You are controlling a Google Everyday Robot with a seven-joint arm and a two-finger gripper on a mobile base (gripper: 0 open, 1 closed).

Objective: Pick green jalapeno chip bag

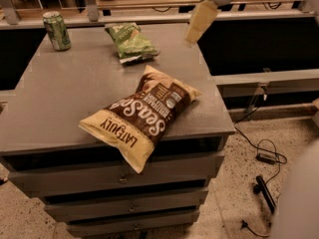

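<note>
The green jalapeno chip bag (130,41) lies flat at the back middle of the grey cabinet top (75,88); it is small and crinkled, with a pale label and a silvery edge at its near end. My gripper (195,29) hangs from the white wrist at the top of the camera view, above the cabinet's back right edge. It is to the right of the green bag and apart from it, holding nothing that I can see.
A large brown-and-cream Late July chip bag (142,113) lies at the front middle, overhanging the front edge. A green drink can (56,30) stands at the back left. Drawers (124,203) sit below the top. Cables (264,153) lie on the floor to the right.
</note>
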